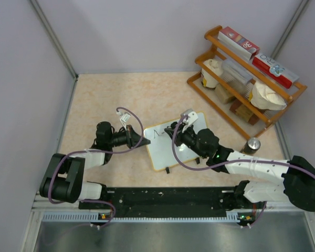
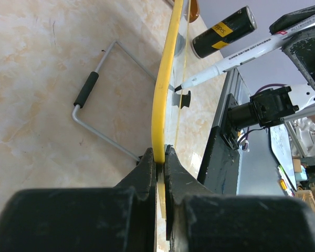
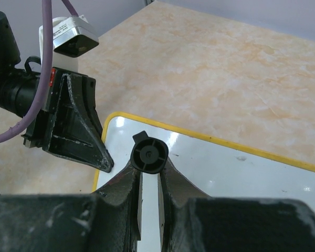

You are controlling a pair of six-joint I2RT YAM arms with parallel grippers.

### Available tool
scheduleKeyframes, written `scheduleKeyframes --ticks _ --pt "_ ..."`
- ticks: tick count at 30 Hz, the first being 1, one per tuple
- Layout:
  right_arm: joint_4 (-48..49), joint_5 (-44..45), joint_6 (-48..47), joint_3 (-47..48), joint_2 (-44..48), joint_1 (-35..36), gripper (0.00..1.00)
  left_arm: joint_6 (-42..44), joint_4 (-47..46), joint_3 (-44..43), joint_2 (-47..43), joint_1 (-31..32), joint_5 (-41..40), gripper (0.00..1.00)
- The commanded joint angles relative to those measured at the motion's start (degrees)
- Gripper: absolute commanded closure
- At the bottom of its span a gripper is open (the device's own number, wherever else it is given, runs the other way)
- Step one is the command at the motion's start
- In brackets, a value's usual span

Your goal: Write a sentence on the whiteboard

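Note:
The whiteboard (image 1: 165,152) stands tilted on the table, glossy white with a thin yellow frame and a short dark stroke near its top left. My left gripper (image 1: 145,140) is shut on its left edge. In the left wrist view the frame (image 2: 163,89) runs edge-on out of the shut left gripper (image 2: 160,157). My right gripper (image 1: 179,132) hovers over the board's upper part, shut on a white marker (image 2: 241,52). The marker's black tip sits at the board face; contact is unclear. In the right wrist view the marker's black end cap (image 3: 149,155) sits between the right gripper (image 3: 150,173) fingers above the whiteboard (image 3: 236,178).
A wooden rack (image 1: 247,79) with boxes and bowls stands at the back right. A dark can (image 1: 252,144) stands right of the board, also seen as can (image 2: 224,31). A bent wire stand with a black grip (image 2: 86,89) props up the board from behind.

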State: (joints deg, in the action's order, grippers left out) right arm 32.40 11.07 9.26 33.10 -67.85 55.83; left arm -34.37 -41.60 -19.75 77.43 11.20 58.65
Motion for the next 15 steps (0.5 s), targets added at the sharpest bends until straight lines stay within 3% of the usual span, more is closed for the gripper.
scheduleKeyframes --ticks 1,15 --pt "-2.34 0.97 0.15 -1.11 0.62 0.50 1.00 2.82 -1.37 0.41 0.35 0.49 3.31 1.00" --pt "-2.43 0.88 0.23 -1.99 1.50 0.50 1.00 2.91 -1.02 0.24 0.44 0.49 3.22 1.00"
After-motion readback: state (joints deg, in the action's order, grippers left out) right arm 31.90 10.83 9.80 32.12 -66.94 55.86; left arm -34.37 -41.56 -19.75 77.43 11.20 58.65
